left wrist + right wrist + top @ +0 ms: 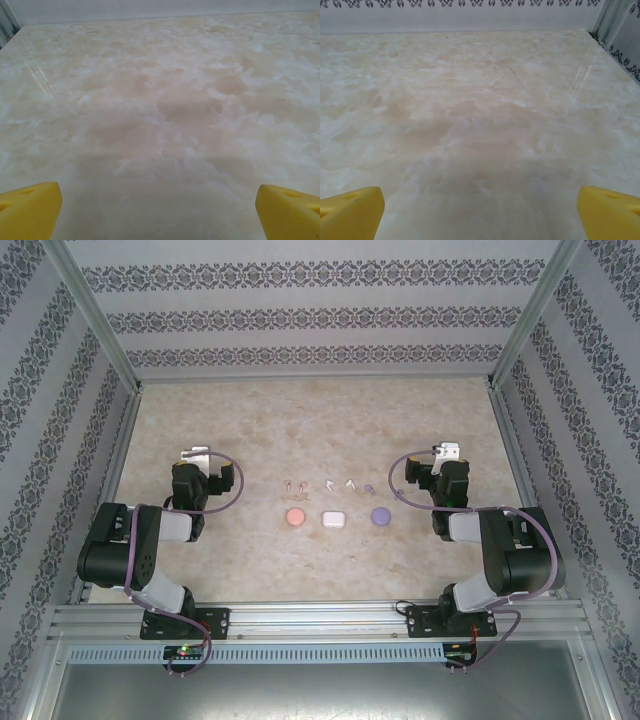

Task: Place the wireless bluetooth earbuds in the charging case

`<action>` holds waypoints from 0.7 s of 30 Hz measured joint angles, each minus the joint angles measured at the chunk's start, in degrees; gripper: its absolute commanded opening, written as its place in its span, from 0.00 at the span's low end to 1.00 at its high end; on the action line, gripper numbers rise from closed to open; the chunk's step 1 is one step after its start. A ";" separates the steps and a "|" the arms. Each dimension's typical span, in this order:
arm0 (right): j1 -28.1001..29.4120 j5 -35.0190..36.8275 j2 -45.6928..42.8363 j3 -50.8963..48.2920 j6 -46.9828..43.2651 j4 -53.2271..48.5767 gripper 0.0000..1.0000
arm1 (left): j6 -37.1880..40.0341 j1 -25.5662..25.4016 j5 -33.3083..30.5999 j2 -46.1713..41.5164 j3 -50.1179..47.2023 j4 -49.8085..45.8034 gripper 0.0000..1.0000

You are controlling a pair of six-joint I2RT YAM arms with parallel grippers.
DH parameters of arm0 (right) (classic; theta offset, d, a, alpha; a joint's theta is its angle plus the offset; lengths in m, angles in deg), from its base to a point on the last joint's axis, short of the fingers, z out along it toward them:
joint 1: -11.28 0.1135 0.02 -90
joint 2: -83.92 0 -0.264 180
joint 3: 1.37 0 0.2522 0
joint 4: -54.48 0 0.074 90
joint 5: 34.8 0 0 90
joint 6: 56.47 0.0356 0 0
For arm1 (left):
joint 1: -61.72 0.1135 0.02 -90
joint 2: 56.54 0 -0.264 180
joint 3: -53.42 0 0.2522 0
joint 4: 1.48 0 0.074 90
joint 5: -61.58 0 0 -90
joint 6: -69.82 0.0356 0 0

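Where the charging cases (pixel 333 520) lie in a row at frame centre, we find the earbuds (pixel 338 484) just beyond, strung left to right; farther up, left gripper (pixel 195 454) and right gripper (pixel 447 451) flank them, both spread, empty; pinkish pair (pixel 295 484) nearer left.

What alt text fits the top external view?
Three small charging cases sit in a row mid-table: pink case, white case, purple case. Just beyond each lie tiny buds: pinkish earbuds, white earbuds, pale purple earbuds. The left gripper and right gripper are open and empty, flanking them on the marbled table.
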 measured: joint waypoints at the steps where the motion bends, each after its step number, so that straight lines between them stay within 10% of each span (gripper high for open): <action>1: 0.00 -0.02 0.00 0.00 0.00 0.00 0.98 | 0.00 0.11 0.37 0.00 0.11 -0.28 0.99; 10: -0.66 -1.03 -1.27 0.31 0.04 -2.03 0.98 | -0.22 0.46 1.07 -0.35 0.96 -3.63 0.99; 21: -0.66 -2.05 -19.47 12.98 15.93 -27.04 0.98 | -9.07 0.48 0.57 -12.09 20.57 -36.30 1.00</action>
